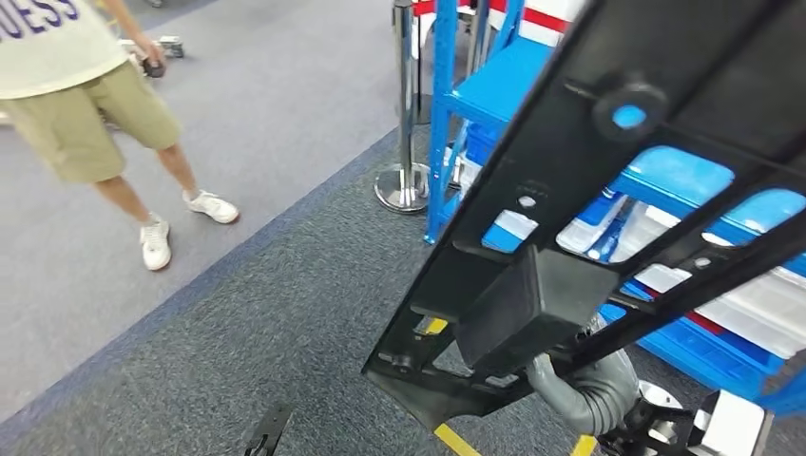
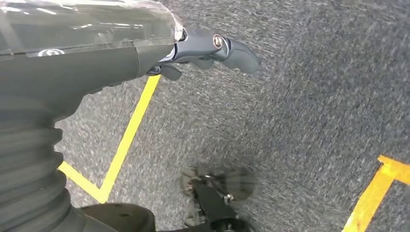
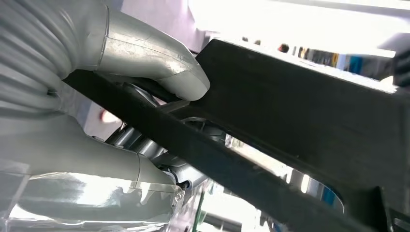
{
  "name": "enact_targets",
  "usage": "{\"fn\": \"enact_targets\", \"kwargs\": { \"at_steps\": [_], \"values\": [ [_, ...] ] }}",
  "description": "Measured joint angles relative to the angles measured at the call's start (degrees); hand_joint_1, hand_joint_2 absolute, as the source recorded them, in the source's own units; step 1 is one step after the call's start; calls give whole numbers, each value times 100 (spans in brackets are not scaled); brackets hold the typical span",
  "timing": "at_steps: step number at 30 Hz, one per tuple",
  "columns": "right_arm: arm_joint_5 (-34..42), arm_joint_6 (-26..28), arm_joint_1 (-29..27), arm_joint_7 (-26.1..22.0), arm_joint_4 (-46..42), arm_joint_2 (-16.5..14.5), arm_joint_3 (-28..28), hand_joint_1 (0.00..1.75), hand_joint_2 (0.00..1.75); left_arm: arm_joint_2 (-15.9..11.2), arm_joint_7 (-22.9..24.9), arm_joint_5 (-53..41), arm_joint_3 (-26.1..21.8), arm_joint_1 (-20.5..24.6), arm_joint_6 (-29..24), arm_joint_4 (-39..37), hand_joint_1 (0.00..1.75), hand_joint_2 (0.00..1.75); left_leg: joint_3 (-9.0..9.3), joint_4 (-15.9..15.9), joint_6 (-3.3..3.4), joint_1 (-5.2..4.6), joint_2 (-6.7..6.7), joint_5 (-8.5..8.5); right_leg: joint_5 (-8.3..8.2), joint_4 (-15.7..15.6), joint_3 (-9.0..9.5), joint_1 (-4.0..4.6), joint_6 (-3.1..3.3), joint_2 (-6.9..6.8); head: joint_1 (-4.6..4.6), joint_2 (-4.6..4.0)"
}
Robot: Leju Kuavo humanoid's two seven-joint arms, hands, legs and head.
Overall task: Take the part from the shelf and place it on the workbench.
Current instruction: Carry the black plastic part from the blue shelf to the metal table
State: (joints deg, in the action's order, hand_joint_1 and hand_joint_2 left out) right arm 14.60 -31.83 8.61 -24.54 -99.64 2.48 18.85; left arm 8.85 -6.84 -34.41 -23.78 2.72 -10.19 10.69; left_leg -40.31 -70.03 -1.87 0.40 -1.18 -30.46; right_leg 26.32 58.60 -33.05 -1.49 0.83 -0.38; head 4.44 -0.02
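Black part (image 1: 608, 180) gripped by right hand (image 3: 145, 92), thumb on top | left hand (image 2: 212, 50) hanging, fingers apart, holding nothing

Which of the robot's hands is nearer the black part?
Right. The right hand grips the black part; the left hand hangs over the carpet, apart from it.

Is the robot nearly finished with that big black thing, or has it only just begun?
About halfway, it seems. Done: the black part is off the blue shelf beside it and up in the air. In hand: the right hand grips it, thumb pressed on its edge, while the left hand hangs over the carpet holding nothing. Left: carrying it over and setting it down on the workbench.
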Motion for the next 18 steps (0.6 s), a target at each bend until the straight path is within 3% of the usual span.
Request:
{"fn": "enact_targets", "kwargs": {
  "at_steps": [1,2,3,5,7,8,10,11,13,14,16,17,18],
  "values": [
    [0,-5,-20,2,-11,-1,-2,175,175,0,0,-8,0,2,0,0,0,175,-146,-297,-27,24,52,-98,5,1,0,6,0,-84,0,0],
    [0,-10,-40,4,-25,-2,-3,175,175,0,0,-15,0,-3,0,0,0,175,-199,-410,-47,44,79,-94,12,2,2,7,-5,-164,0,0],
    [0,-15,-57,9,-43,-4,-4,175,175,0,0,-23,0,-9,0,0,0,175,-140,-302,-57,58,101,12,19,3,8,7,-13,-238,0,0],
    [0,-26,-77,23,-91,-10,-5,175,175,-1,1,-31,0,-11,0,0,0,175,262,448,-44,60,273,365,40,2,38,8,-45,-369,0,0],
    [1,-38,-91,42,-143,-19,-11,175,175,-2,4,-36,0,5,0,0,0,175,587,1060,36,16,471,558,63,2,68,35,-98,-471,-1,0],
    [1,-46,-98,53,-164,-23,-15,175,175,-2,5,-37,0,9,0,0,0,175,635,1167,82,-8,511,566,68,-4,80,51,-128,-518,-1,0],
    [0,-59,-112,74,-198,-31,-18,175,175,-4,12,-39,0,1,0,0,0,175,625,1192,170,-24,391,583,74,-27,104,61,-197,-603,-1,0],
    [-1,-64,-117,81,-214,-36,-19,175,175,-2,15,-39,-1,-8,0,0,0,175,632,1221,211,-17,334,601,105,-7,110,52,-229,-566,-2,0],
    [2,-73,-143,84,-246,-43,-37,175,175,2,20,-38,-2,-5,1,0,0,175,653,1281,297,6,214,648,339,314,-16,28,-261,-316,-2,0],
    [3,-78,-169,84,-252,-43,-52,175,175,5,22,-36,-3,3,1,0,0,175,651,1290,324,8,152,661,528,650,-169,21,-261,-149,-3,0],
    [4,-89,-230,83,-256,-39,-86,175,175,9,28,-31,-4,15,2,0,0,175,642,1286,348,-7,4,668,837,1389,-547,27,-256,5,-3,0],
    [4,-95,-251,83,-256,-37,-98,175,175,10,33,-28,-5,12,2,0,0,175,639,1279,350,-16,-77,668,850,1576,-661,28,-254,27,-3,0],
    [4,-101,-261,83,-256,-35,-107,175,175,11,38,-26,-6,7,2,0,0,175,638,1267,349,-22,-160,666,742,1540,-670,27,-246,39,-2,0]
  ]
}}
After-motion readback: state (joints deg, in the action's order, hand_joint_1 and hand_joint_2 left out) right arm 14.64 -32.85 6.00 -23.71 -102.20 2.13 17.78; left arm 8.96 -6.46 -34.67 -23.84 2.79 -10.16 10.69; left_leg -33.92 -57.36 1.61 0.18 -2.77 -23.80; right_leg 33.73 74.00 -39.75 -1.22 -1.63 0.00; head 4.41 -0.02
